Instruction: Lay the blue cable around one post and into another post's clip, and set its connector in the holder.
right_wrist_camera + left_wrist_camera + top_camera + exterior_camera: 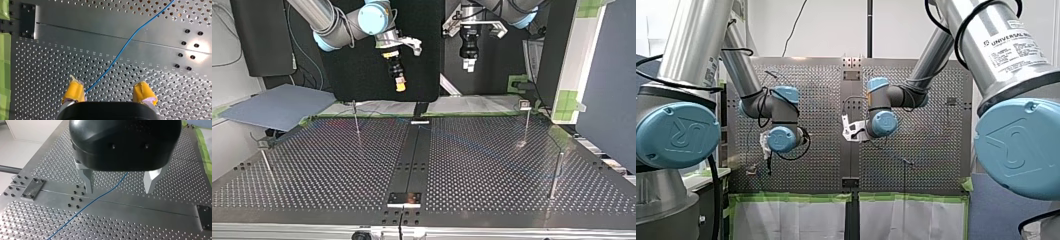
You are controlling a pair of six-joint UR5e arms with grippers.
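A thin blue cable (100, 198) lies flat on the perforated table (155, 220) and crosses its smooth centre strip at a slant. My left gripper (120, 187) hangs above it, metal fingers (88, 181) open, and the cable passes under the gap untouched. The same cable (125, 47) runs out from between the yellow pads (75, 90) of my right gripper (110, 93), which is open and above it. In the top view, my right gripper (400, 84) and my left gripper (469, 64) both hover high over the far edge. The connector is not visible.
Thin upright posts stand on the table: one far left (356, 118), one far right with a clip head (525, 122), one near right (556, 175), one near left (266, 161). A grey board (277, 107) lies off the far left corner. Green tape (4, 62) marks the table's edge.
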